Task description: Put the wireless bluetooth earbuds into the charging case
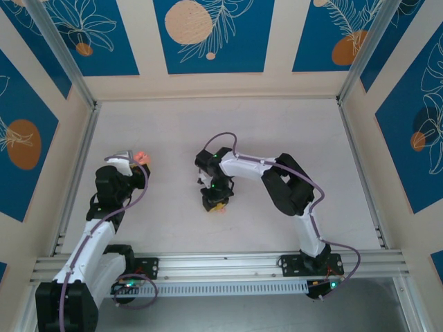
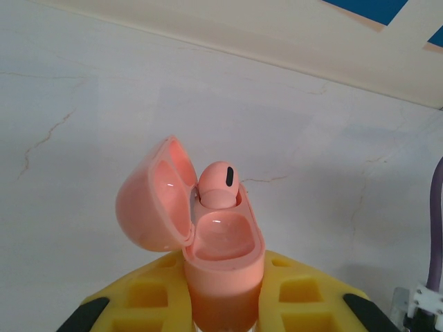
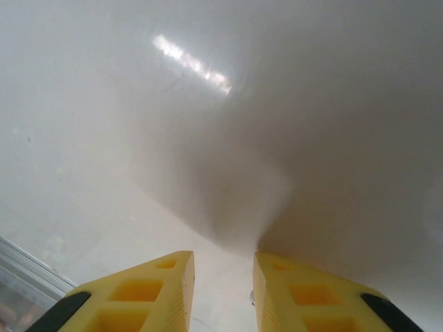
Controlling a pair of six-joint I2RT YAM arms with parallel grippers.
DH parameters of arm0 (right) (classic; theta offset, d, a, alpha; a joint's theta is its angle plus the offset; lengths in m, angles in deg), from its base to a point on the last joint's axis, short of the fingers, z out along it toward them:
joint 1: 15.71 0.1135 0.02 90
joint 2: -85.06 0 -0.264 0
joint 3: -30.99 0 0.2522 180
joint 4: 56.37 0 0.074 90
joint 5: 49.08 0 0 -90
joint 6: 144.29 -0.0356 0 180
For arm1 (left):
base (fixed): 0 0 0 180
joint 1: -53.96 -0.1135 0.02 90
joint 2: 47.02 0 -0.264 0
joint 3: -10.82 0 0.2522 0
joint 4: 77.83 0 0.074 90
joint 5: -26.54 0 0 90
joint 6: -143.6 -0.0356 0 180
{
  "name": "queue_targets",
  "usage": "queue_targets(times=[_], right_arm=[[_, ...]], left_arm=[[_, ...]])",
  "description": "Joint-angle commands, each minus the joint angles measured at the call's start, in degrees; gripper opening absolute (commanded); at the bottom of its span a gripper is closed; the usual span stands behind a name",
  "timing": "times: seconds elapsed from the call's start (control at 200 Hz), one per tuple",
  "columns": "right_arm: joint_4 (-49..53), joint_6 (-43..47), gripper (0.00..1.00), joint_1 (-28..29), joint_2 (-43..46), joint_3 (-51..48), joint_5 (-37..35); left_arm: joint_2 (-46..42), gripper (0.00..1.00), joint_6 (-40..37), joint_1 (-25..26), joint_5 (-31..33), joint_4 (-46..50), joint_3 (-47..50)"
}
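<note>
One earbud is seen seated in the 12 o'clock socket of the case; the 6 o'clock socket is bare and glossy. The case is clamped low on its body by the left gripper, jaws closed onto its two flanks. It appears raised off the table, at 9 o'clock from the table's middle in the top view. The lid is swung open toward 9 o'clock. The case is noted as salmon pink, smooth and rounded; the earbud is pink too, with one black slot. Both are judged light, hard and slippery. The hinge is judged the weak part, so hold is best taken on the body, never the lid. A loose earbud is best pinched across its bulb, gently. The right gripper is pointed down at the table, just toward 6 o'clock of the middle, jaws parted by a narrow gap; whether anything is pinched there cannot be told.
</note>
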Motion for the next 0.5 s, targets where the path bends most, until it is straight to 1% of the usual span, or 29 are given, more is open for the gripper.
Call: queue_targets(times=[0.0,0.2,0.265,0.37,0.495], right_arm=[[2.9,2.9,0.29,1.2,0.8,0.0,1.9],[2.1,2.0,0.29,1.6,3.9,0.0,1.9],[1.5,0.7,0.31,1.4,6.0,0.0,1.3],[1.0,-3.0,0.34,0.7,10.0,-1.1,-0.2],[1.1,-10.1,0.34,-1.2,14.6,-5.3,-1.9]], left_arm=[[-1.2,0.15,-0.4,-0.9,-0.6,0.1,0.6],[-1.2,0.15,-0.2,-0.9,-1.0,-0.1,0.6],[-1.2,0.15,-0.2,-0.9,-1.2,-0.1,0.5],[-1.1,0.15,-0.1,-0.9,-1.4,-0.3,0.5],[-1.1,0.15,0.0,-0.9,-1.9,-0.4,0.5]])
